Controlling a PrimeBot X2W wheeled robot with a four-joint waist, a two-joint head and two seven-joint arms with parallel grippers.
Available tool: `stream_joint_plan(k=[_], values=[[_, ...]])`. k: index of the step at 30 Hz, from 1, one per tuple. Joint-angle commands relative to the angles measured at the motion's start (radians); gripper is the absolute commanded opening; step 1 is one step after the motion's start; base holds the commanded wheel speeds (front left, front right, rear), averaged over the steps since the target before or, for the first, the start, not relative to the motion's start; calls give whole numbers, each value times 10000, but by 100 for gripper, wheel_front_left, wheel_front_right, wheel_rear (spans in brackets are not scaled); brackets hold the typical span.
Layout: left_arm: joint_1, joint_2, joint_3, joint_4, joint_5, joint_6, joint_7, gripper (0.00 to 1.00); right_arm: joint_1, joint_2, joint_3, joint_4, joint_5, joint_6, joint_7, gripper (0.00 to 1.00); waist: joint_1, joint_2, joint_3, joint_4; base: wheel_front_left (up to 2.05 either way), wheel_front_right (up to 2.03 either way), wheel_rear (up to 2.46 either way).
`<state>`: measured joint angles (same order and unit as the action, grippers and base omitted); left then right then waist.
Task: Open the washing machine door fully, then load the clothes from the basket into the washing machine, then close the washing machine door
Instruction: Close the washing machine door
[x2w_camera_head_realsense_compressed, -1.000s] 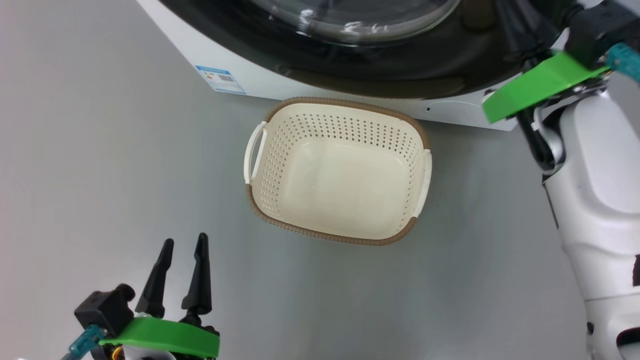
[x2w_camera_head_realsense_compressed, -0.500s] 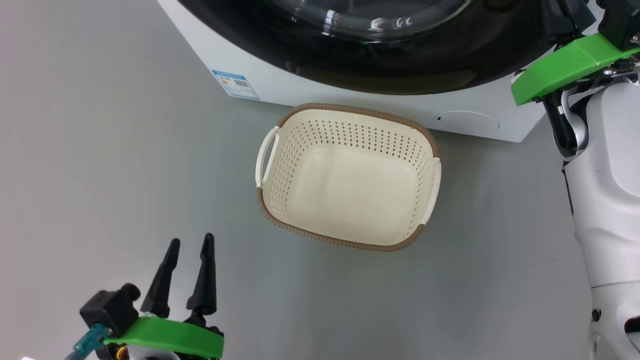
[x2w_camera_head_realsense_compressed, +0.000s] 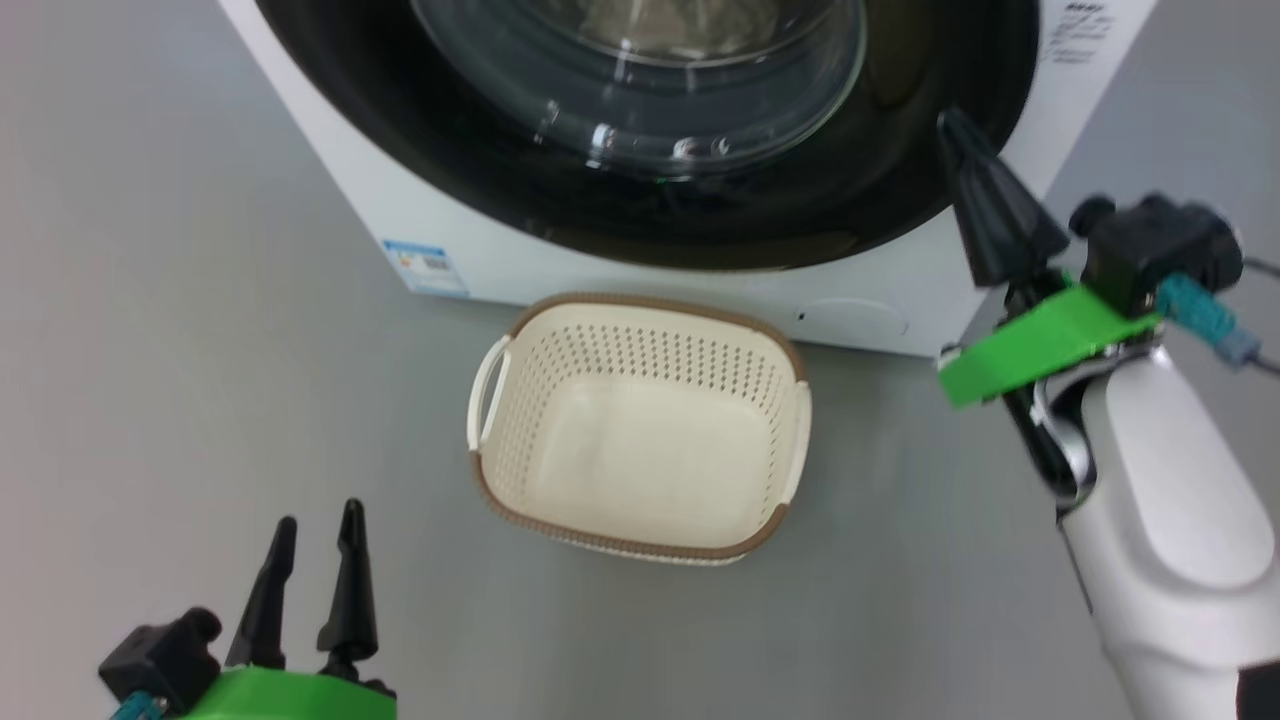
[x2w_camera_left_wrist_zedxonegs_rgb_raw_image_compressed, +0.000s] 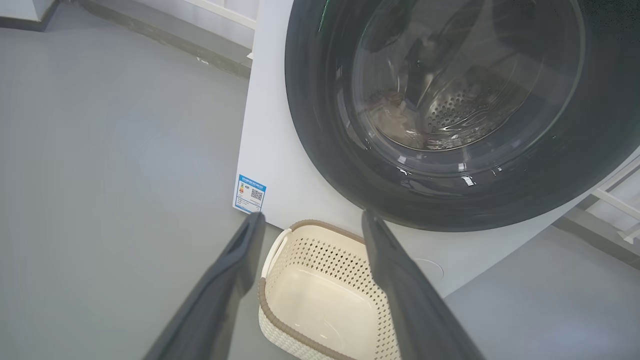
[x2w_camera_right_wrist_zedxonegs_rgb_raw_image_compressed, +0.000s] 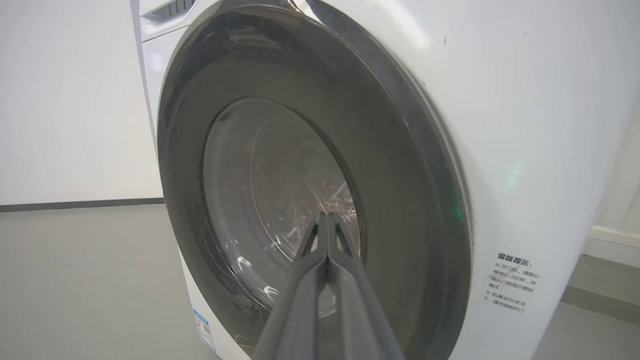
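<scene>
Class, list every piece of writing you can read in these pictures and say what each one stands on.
"温馨提示:" heads the notice on the washer front; its smaller lines are too small to read.
Blue label, low on the same front: print and code square too small to read.
</scene>
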<state>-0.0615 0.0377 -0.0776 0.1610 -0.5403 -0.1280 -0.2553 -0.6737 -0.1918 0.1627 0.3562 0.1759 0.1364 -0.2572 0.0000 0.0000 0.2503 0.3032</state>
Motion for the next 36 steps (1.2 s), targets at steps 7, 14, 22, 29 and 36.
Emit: stream_joint_plan(k=[7,14,22,29,36], values=[[577,129,672,-351,620,-27,-65,100,2305,203,435,-1672,442,-57,-46,100,0,0,-1739,-1483,0,0,0],[1150,127,785,-224,812,-27,-65,100,4284,195,64,-2598,552,-57,-46,100,0,0,-2440,-2134,0,0,0],[1397,127,778,-148,878,-27,-65,100,5680,411,-386,-3349,503,-57,-46,100,0,0,-2621,-2612,0,0,0],[1548,135,917,-46,1306,-27,-65,100,6492,670,-752,-3672,378,-57,-46,100,0,0,-2681,-2940,0,0,0],[1655,130,1074,-30,1621,-27,-65,100,7113,913,-1294,-3730,102,-57,-46,100,0,0,-2751,-2979,0,0,0]])
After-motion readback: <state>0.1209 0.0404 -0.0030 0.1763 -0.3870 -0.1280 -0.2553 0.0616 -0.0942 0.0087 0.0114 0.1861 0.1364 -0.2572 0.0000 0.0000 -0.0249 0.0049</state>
